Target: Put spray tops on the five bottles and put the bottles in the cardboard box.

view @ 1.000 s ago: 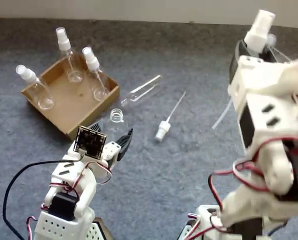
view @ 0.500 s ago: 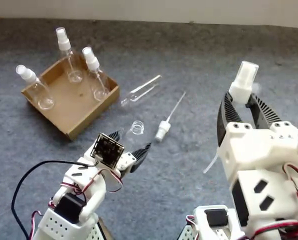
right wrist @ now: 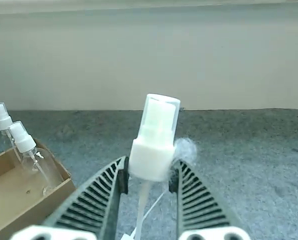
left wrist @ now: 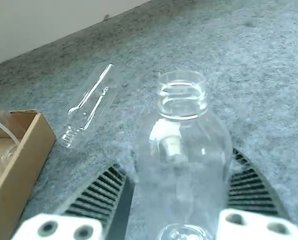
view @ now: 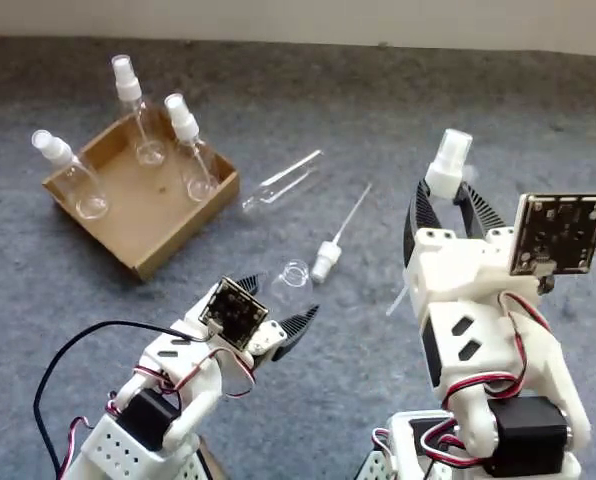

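High cam down, wrist cams close, share box (view: pixel 186 235)

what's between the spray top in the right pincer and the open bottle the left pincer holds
A loose spray top. It is between the held spray top in the right pincer and the bottle in the left pincer. It lies on the carpet beside the bottle's mouth.
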